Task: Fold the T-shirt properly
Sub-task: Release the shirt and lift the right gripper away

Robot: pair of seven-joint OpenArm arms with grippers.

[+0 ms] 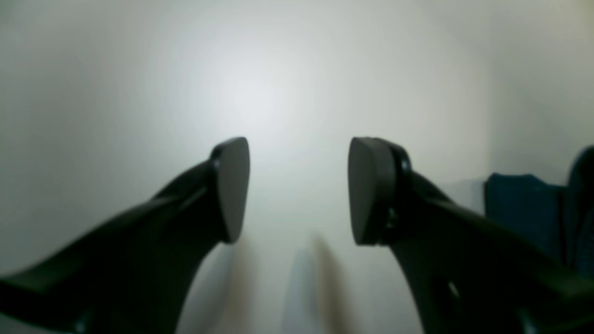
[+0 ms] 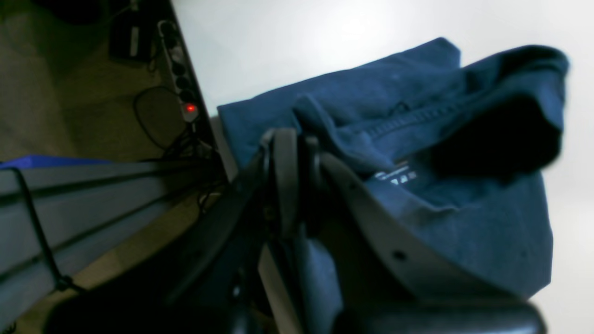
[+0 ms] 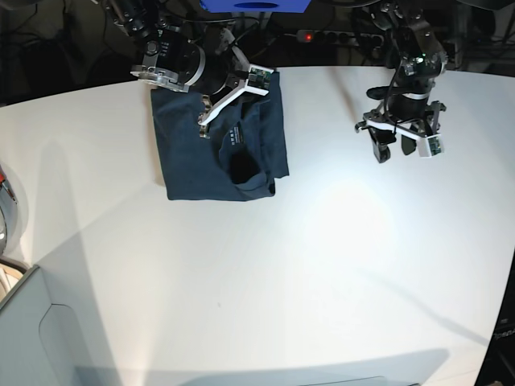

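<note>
- Right claw (image 2: 297, 185) is sitting clamped on the shirt (image 3: 217, 157) near the collar, at the table's (image 3: 257, 273) far edge in the base view.
- Shirt is lying in a compact dark rectangle, collar end bunching up — folding looks well along, that end looks unfinished.
- Left claw (image 1: 299, 190) is hovering half open, gripping nothing, well apart from the cloth.
</note>
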